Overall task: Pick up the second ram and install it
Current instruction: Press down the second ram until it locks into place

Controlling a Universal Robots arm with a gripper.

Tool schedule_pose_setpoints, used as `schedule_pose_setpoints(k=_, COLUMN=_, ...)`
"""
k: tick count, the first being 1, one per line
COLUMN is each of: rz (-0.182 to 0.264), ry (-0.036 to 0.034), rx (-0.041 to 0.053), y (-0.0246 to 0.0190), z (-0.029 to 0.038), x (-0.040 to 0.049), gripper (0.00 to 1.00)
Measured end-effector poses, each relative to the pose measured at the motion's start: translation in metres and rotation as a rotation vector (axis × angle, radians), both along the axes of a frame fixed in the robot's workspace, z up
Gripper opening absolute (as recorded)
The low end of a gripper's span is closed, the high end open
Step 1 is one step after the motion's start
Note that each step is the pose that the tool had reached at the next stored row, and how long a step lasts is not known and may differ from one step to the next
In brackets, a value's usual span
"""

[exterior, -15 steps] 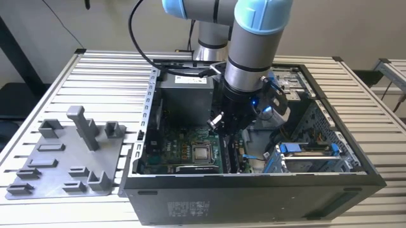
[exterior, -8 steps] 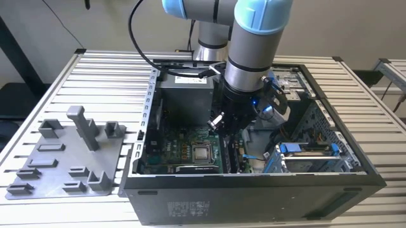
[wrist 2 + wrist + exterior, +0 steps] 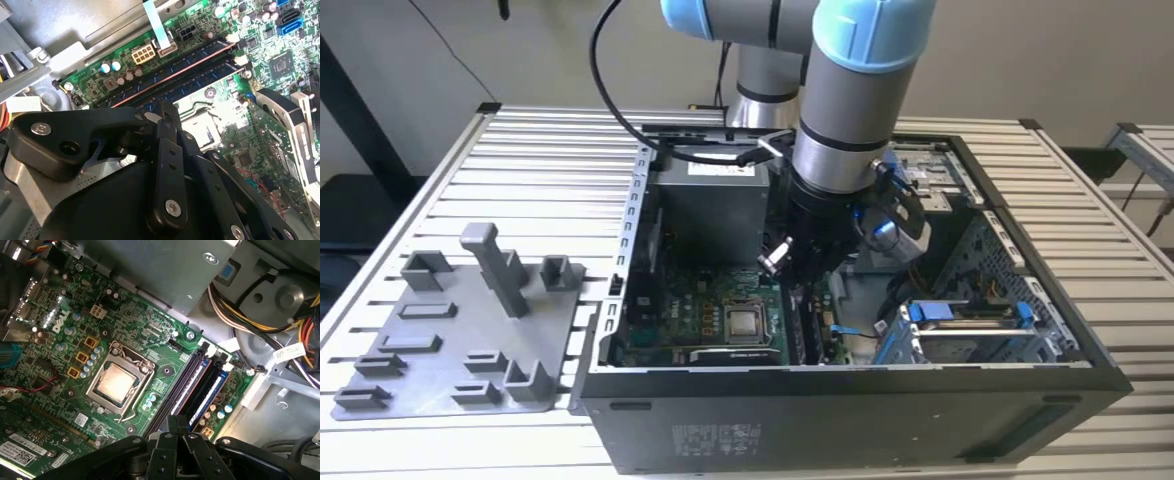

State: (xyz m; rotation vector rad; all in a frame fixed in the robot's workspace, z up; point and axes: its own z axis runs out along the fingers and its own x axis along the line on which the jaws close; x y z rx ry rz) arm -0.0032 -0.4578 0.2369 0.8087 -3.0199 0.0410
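While the second ram (image 3: 210, 390) sits in its slot, the closed, empty fingers (image 3: 172, 432) hover just above it.

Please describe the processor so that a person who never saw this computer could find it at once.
Look inside the open computer case, at the green motherboard. Near the board's middle, beside the long memory slots, a square metal frame holds the processor. It alone is a flat, bare, silvery plate; its neighbours are small capacitors and dark chips.
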Motion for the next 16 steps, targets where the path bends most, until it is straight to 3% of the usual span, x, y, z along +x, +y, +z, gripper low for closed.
schedule_pose_setpoints(k=10, rz=0.121, ry=0.0000, rx=0.0000, y=0.0000, z=-0.0001, x=-0.0014, gripper=0.11)
schedule_pose_setpoints(k=16, rz=0.226, ry=0.0000, rx=0.0001, y=0.0000, z=-0.0005, x=-0.0017, gripper=0.11)
